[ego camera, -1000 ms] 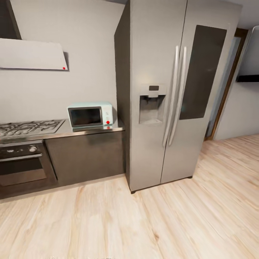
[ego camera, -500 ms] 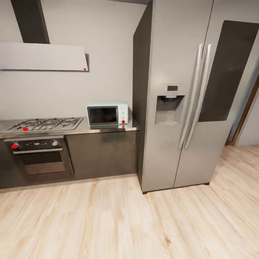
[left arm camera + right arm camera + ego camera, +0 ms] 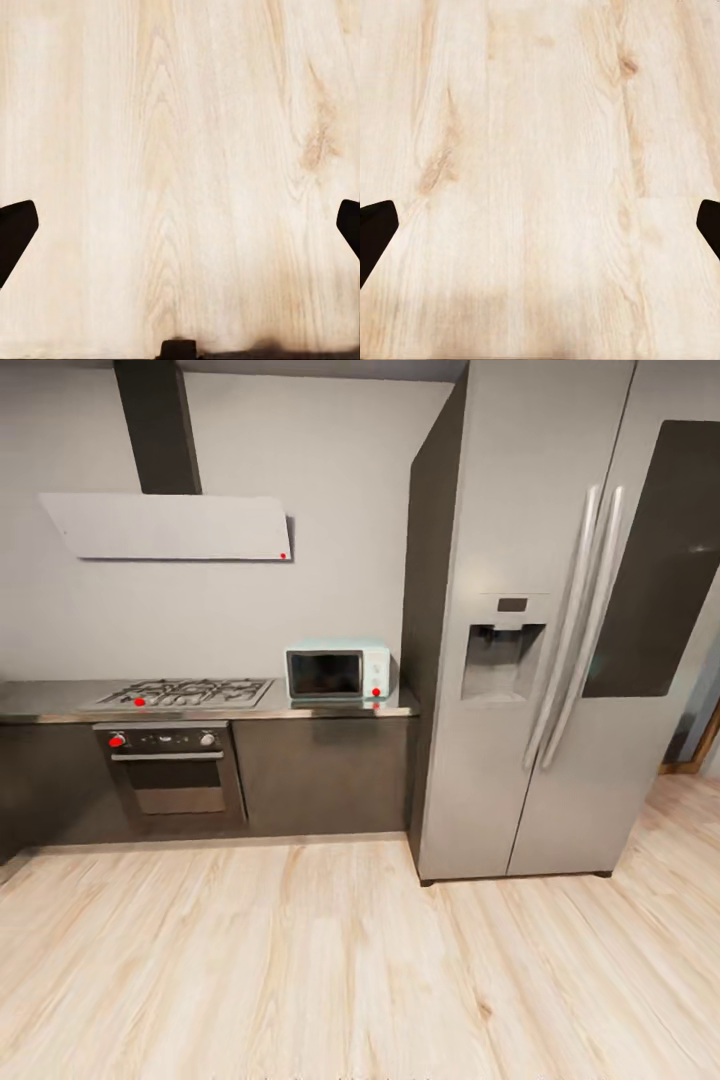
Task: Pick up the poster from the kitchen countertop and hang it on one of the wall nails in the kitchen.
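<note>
The poster is out of view, and so are the wall nails. A stretch of grey steel-look kitchen countertop runs along the back wall in the head view, over dark cabinet fronts; no sink or tap shows on this part. My left gripper hangs open over the pale wood floor, its dark fingertips far apart with nothing between them. My right gripper is open as well, over bare floorboards, and holds nothing.
A gas hob sits over a built-in oven, with a mint microwave on the counter to the right. A tall steel fridge stands right of the counter and an extractor hood hangs above. Wood floor lies ahead.
The camera has swung left: fridge, microwave and hob all slid rightward in the picture, and more of the counter's left end and the hood's chimney came into view.
</note>
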{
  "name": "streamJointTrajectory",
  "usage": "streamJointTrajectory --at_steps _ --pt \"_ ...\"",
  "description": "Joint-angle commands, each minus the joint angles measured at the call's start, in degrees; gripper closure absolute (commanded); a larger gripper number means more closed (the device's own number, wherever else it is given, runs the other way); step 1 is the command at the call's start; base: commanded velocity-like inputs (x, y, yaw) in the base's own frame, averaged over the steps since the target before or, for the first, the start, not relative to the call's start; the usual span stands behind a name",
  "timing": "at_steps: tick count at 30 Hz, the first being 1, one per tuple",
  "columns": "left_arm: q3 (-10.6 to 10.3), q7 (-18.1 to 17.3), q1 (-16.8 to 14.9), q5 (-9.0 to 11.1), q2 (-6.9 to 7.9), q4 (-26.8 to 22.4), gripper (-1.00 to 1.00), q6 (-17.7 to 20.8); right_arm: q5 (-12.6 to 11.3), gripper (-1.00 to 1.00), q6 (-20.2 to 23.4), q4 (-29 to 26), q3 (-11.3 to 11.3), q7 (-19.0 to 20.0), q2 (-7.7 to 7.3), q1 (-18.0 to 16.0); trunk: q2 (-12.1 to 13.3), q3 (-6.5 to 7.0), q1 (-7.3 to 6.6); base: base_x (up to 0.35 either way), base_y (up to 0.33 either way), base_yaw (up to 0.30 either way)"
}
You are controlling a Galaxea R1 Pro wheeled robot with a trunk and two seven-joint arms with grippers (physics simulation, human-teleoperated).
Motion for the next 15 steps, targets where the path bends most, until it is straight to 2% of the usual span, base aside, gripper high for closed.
streamJointTrajectory --at_steps 1,15 --pt "0.3 0.0 0.0 -0.6 -0.07 -0.1 -1.0 -0.1 0.1 -1.0 -0.2 0.0 0.0 0.0 0.0 0.0 0.0 -0.05 -0.01 -0.097 0.0 0.289" --pt "0.4 0.0 0.0 -0.6 -0.07 -0.1 -1.0 -0.2 0.1 -1.0 -0.2 0.0 0.0 -0.1 0.0 0.0 0.0 -0.05 -0.01 -0.023 0.0 0.292"
